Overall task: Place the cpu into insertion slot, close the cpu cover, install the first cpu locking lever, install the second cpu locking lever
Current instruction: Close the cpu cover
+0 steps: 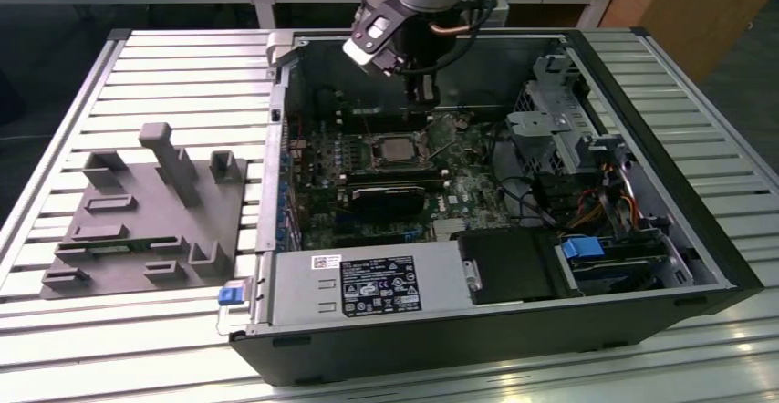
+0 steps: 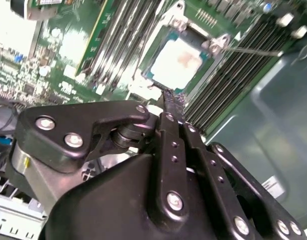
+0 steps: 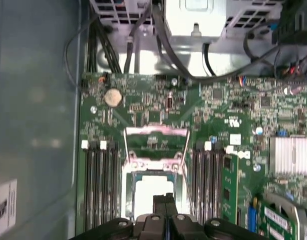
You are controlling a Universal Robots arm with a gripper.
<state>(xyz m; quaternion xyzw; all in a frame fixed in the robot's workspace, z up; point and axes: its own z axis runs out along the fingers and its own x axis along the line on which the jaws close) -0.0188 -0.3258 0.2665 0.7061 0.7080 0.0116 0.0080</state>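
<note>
**Exterior view.** Open computer case [image 1: 487, 339] on a slatted table [image 1: 159, 56]. A grey fixture [image 1: 146, 211] is set at nine o'clock of the case. The gripper [image 1: 420, 102] is held inside the case, near the insertion slot [image 1: 368, 152] and at twelve o'clock of it.

**Second wrist view.** The fingers are pressed together with nothing clamped. Their tip is just beside the edge of the cpu [image 2: 179, 60], which is seated in the slot.

**First wrist view.** The cpu cover [image 3: 153, 163] is swung open, off the slot. The cpu is left uncovered.
</note>
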